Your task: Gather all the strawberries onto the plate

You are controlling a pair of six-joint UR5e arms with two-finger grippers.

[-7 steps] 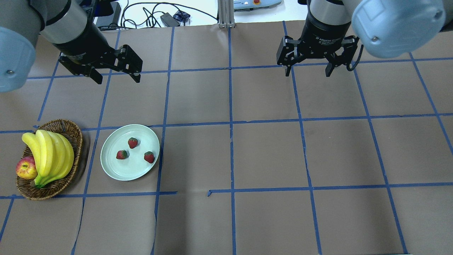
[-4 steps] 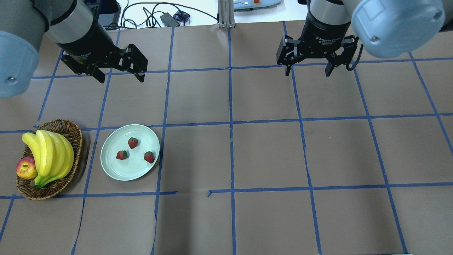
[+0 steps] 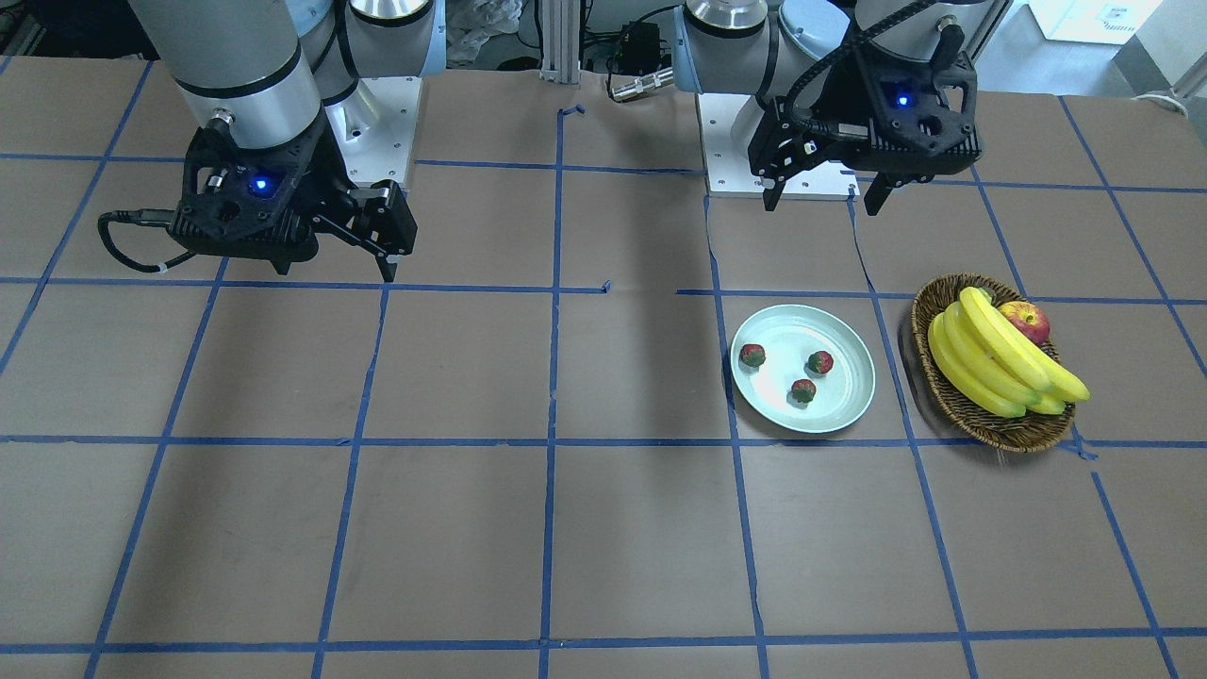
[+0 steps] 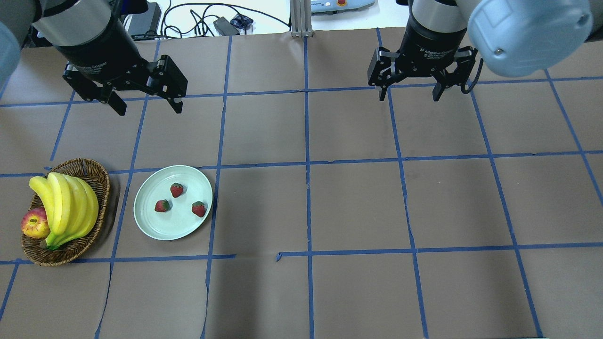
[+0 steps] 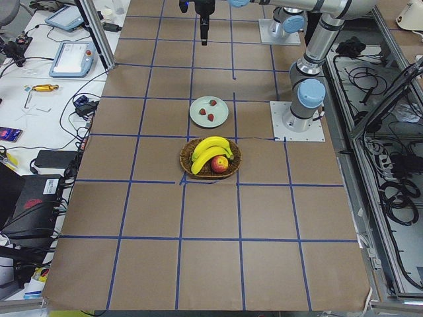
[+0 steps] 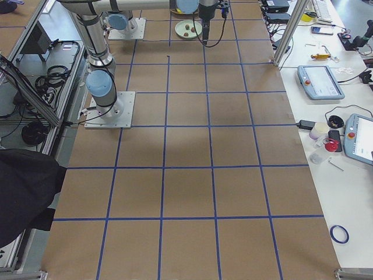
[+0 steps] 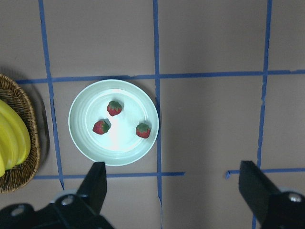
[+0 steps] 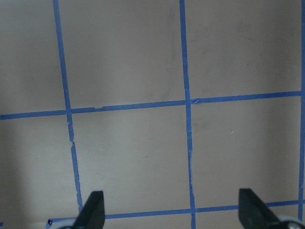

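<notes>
Three small red strawberries (image 4: 177, 189) (image 4: 162, 205) (image 4: 199, 208) lie inside the pale mint-green plate (image 4: 150, 221) at the table's left. They also show in the left wrist view (image 7: 114, 108) on the plate (image 7: 86, 138) and in the front view (image 3: 803, 390) on the plate (image 3: 844, 396). My left gripper (image 4: 147, 106) hangs high above the table, beyond the plate, open and empty. My right gripper (image 4: 409, 95) is open and empty, high over the far right of the table.
A brown wicker basket (image 4: 96, 176) with bananas (image 4: 66, 207) and a red-yellow apple (image 4: 35, 223) stands just left of the plate. Blue tape lines grid the brown table. Cables and devices lie beyond the far edge.
My left arm has risen slightly, its gripper still open. The right arm, the strawberries and the plate have not moved.
</notes>
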